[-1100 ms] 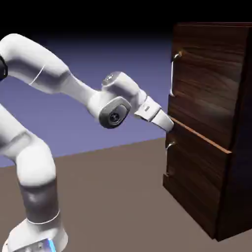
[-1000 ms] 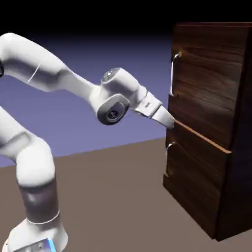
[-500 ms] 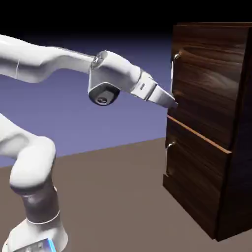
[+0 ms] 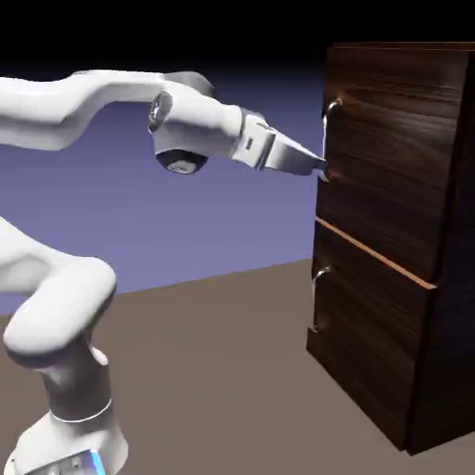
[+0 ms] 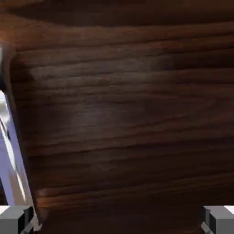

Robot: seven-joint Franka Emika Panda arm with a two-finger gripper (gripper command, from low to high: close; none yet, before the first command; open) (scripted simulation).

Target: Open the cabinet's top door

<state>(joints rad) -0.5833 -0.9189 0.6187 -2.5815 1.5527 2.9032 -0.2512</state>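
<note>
Since the earlier frame the white two-finger gripper [image 4: 322, 169] has risen from the seam between the panels to the lower end of the curved silver handle [image 4: 326, 137]. It now sits at the left edge of the dark wood-grain top door [image 4: 390, 158], high on the tall brown cabinet [image 4: 455, 278] at right. The hand view shows glossy horizontal grain, the handle [image 5: 10, 151] at far left, and grey fingertips [image 5: 16, 219] spread wide, released.

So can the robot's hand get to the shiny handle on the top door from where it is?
Probably yes. The gripper is right by the lower end of the top door's handle, with nothing between them. The fingers look spread wide, with only wood between them, so it isn't gripping yet.
</note>
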